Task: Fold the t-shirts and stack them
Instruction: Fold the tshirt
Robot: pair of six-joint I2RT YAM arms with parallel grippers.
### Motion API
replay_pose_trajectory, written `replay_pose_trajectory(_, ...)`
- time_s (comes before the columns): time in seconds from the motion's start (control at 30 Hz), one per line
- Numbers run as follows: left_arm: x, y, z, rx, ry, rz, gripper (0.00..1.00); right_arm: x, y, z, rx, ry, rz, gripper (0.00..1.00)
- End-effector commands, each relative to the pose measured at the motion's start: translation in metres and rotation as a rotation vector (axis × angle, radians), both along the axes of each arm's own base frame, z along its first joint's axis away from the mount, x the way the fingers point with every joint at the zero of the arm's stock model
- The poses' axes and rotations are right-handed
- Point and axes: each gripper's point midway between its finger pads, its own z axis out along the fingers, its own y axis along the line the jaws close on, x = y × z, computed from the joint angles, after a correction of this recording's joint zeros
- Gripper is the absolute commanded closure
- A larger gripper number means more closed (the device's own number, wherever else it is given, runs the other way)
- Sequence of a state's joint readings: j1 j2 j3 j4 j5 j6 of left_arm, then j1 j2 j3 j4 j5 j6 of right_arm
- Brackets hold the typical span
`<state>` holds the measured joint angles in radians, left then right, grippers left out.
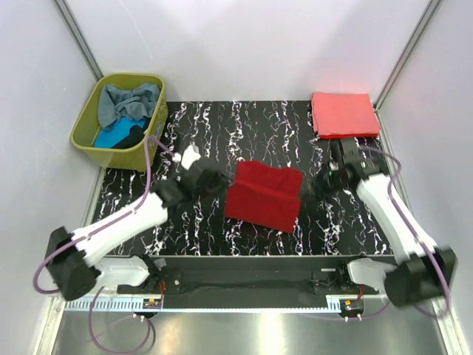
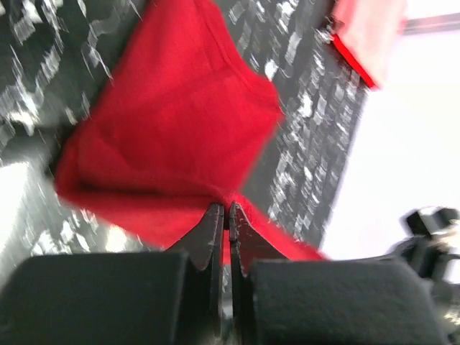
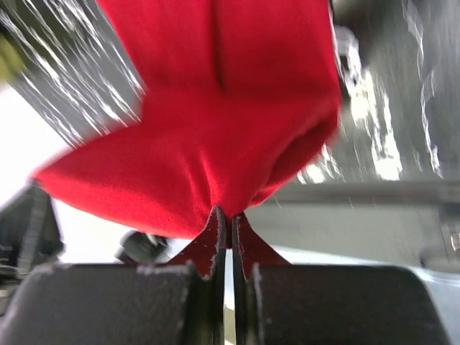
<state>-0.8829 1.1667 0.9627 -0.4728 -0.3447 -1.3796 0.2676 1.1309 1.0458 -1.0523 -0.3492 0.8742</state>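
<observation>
Both arms hold the dark red t-shirt [image 1: 264,194].
The left end effector [image 2: 223,213] and the right end effector [image 3: 228,218] each pinch its edge, with the shirt between them.

Left tool [image 2: 224,208], right tool [image 3: 228,213]: two; one dark red shirt [image 1: 264,194] between them; one coral-pink shirt [image 1: 344,113]; one basket [image 1: 111,157] with perhaps three shirts [image 1: 129,102].

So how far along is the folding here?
Done: one pink shirt lies folded at the far right corner. In hand: the left fingers and right fingers pinch the red shirt, partly folded, mid-table. Left: the grey shirt, turquoise shirt and black shirt sit in the basket, then stacking.
</observation>
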Motion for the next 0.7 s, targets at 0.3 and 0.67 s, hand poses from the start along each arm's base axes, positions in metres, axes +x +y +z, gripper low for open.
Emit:
replay_pose_trajectory(0.3,0.158,-0.028,-0.002,0.021,-0.062,-0.216,1.0,0.158,-0.017,-0.023,0.074,-0.049,0.047,1.0)
replay_pose_trajectory(0.67,0.221,-0.053,-0.047,-0.041,0.015,-0.352,1.0,0.181,-0.026,-0.065,0.148,0.052,-0.001,1.0)
